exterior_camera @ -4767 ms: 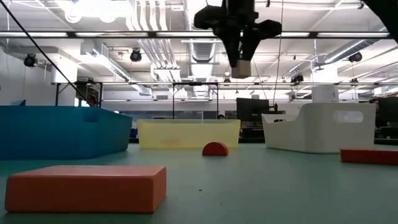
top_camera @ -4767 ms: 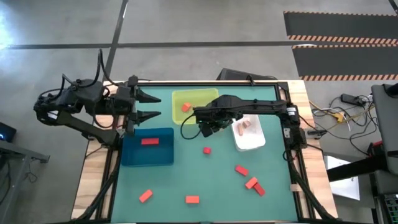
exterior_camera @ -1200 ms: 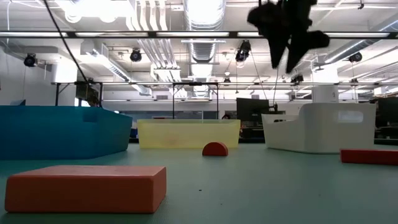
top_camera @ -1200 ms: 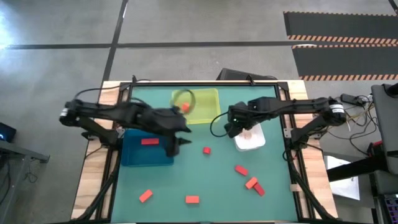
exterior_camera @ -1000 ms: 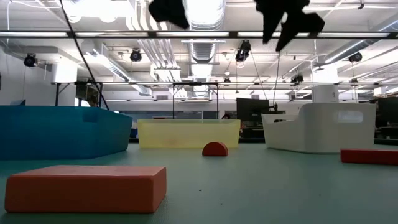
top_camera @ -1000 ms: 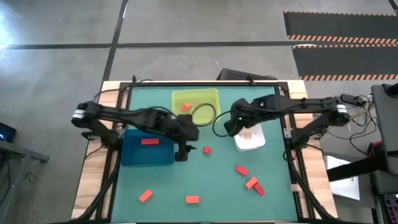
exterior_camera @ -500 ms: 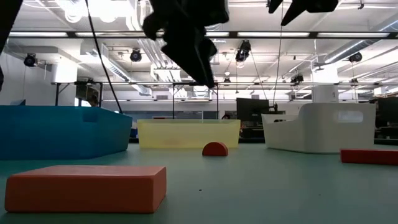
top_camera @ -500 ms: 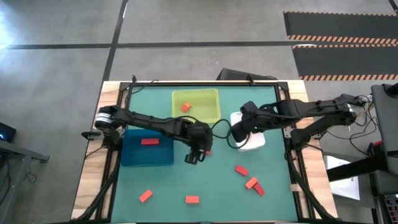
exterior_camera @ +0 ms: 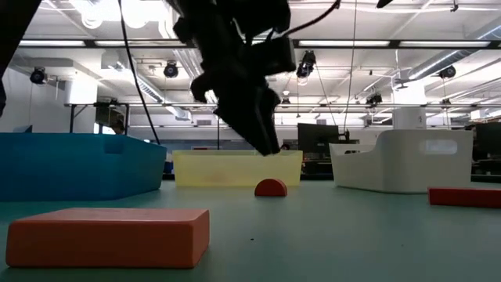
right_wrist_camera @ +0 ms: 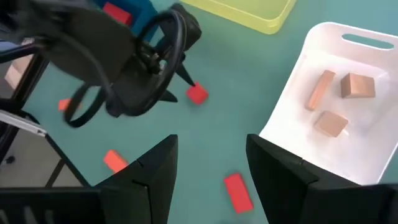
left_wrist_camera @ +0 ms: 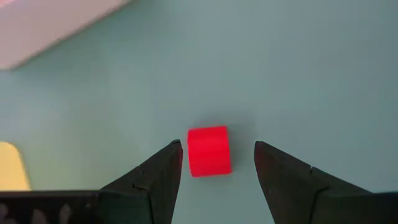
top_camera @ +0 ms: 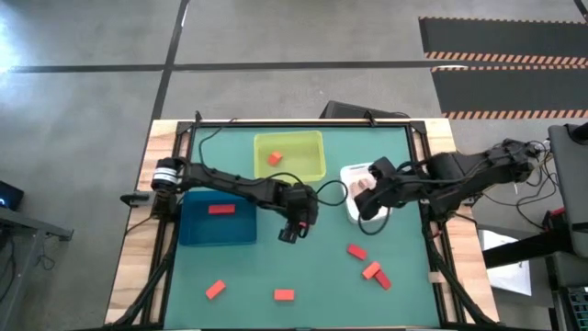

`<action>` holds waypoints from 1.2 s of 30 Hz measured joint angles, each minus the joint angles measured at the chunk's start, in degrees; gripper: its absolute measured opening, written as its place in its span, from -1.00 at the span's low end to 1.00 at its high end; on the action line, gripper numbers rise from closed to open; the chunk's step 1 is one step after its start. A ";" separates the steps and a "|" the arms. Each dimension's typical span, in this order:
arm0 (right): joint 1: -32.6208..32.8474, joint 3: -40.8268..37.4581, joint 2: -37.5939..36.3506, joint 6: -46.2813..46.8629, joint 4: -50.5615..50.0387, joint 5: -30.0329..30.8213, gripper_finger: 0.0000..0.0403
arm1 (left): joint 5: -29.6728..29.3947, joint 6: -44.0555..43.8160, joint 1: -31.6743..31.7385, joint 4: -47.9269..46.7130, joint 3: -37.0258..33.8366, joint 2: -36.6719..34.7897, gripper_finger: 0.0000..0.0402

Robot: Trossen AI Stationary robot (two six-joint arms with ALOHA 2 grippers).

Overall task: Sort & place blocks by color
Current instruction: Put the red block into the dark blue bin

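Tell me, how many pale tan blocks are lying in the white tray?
3, all inside the white tray: a bar, a cube beside it, and another cube nearer the tray's middle. The overhead camera's view of them is partly blocked.

The green table (top_camera: 303,267) carries three trays (top_camera: 217,230) and scattered red blocks (top_camera: 284,295).

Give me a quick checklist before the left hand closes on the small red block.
1. Left hand open: ok.
2. Red block between its fingers: ok, though nearer one finger.
3. Fingers down at block level: not yet, still above it.
4. Right hand out of the way, open above the mat by the white tray: ok.
5. Blue tray has room beside its red block: ok.
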 joint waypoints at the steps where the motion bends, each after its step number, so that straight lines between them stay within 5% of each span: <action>1: 0.24 0.00 -0.34 0.32 -0.23 0.54 -0.11 | 0.00 -0.04 0.07 1.26 -1.24 0.00 -0.08; 13: 0.53 -0.06 -1.55 0.55 -0.39 4.06 -0.11 | -0.26 -4.63 0.22 16.97 -11.17 0.15 -0.08; 23: 0.53 -0.36 -1.55 0.84 -0.39 4.06 -0.11 | -0.24 -4.63 0.22 18.70 -12.57 2.03 -0.09; 36: 0.51 -0.55 -1.46 1.95 -0.54 4.08 -0.11 | -0.51 -4.79 0.17 19.59 -13.42 1.21 -0.41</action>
